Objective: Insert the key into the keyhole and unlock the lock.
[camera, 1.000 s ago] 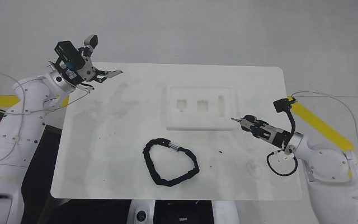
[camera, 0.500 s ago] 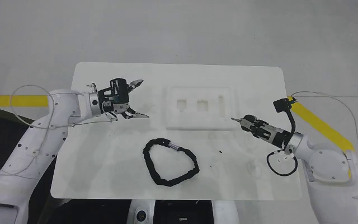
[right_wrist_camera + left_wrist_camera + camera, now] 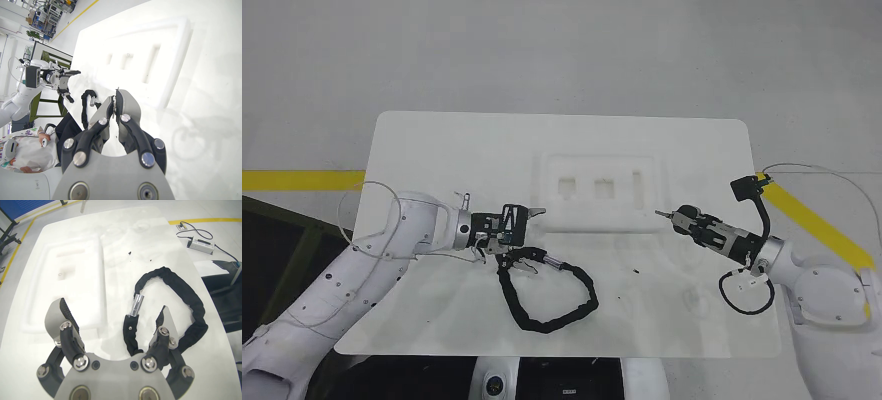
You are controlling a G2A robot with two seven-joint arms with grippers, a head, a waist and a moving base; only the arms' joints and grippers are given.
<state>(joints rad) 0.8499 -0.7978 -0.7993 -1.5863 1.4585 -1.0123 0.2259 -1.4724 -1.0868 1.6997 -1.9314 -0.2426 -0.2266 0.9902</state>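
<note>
**Left gripper** (image 3: 113, 306): we log it wide open and holding nothing, still well above the surface (image 3: 442, 150), coming down towards the sleeved end of the lock just behind its cylinder.

**Lock** (image 3: 196, 313): a black fabric-sleeved chain lying in a loop on the surface, beside the white foam tray (image 3: 90, 256). Its chrome cylinder (image 3: 138, 305) joins the two ends.

**Right gripper** (image 3: 114, 100): we log it closed on the key (image 3: 113, 109), well apart from the lock, near the tray's far end.

**Step in hand, as we judge it:** securing the lock. We advise closing on the sleeve right behind the cylinder and leaving the chrome end bare for the key.

**Not made out:** we cannot find the keyhole on the cylinder. The key is mostly buried between the pads. The left gripper's body covers part of the chain.
</note>
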